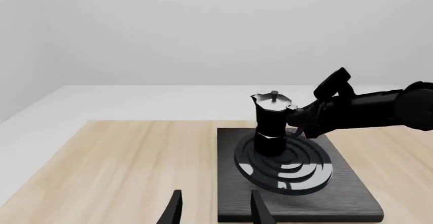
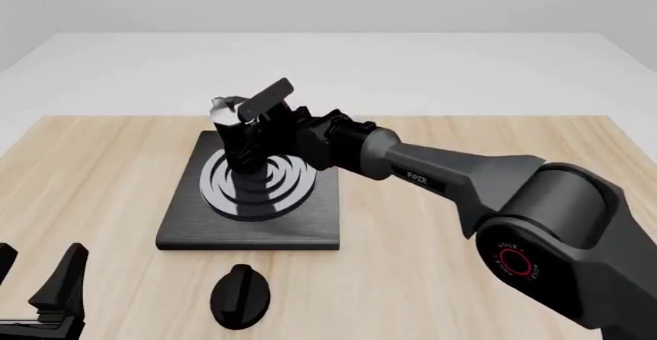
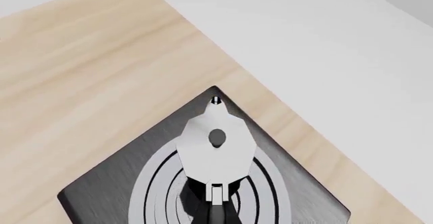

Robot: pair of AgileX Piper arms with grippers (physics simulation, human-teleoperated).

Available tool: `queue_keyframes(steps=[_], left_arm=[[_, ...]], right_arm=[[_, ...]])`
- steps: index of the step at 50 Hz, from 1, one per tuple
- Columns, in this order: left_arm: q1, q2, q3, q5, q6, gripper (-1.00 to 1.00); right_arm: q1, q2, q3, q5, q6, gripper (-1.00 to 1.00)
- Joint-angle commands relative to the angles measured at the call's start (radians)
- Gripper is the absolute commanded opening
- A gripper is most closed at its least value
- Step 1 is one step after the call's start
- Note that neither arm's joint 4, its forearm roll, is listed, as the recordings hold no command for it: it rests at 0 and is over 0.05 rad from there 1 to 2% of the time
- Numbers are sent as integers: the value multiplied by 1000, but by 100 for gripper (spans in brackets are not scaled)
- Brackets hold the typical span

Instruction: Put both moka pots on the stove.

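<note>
One moka pot (image 2: 241, 136) stands upright on the stove's (image 2: 185, 221) rings, the right hand (image 2: 257, 128) at its handle; whether those fingers are clamped I cannot tell. No second pot shows. The left hand (image 1: 215, 209) hangs open and empty near the tabletop (image 2: 431, 278). Next, I judge: release, back off cleanly, find the other pot.

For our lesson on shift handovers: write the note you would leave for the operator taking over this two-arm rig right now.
Left end effector: open, empty, at the table's near left.
Right end effector: at the pot's handle; whether it grips cannot be told.
Pot: upright on the rings of the stove.
Second pot: in no view.
Done: one pot on the stove, or nearly so.
Left: probably free the right arm, then find the second pot and set it on the stove.
</note>
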Motion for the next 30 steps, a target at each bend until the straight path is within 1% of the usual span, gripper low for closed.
queue_keyframes(steps=[1, 2, 7, 10, 20, 30], left_arm=[[0, 0, 0, 0, 0, 100], [0, 0, 0, 0, 0, 100], [0, 0, 0, 0, 0, 100], [0, 0, 0, 0, 0, 100], [0, 0, 0, 0, 0, 100], [0, 0, 0, 0, 0, 100]], right_arm=[[7, -34, 23, -38, -6, -100], [7, -30, 18, -29, 1, 100], [10, -40, 28, -33, -8, 100], [8, -47, 30, -28, -4, 100], [16, -106, 89, -45, -5, 100], [37, -229, 184, -43, -4, 100]])
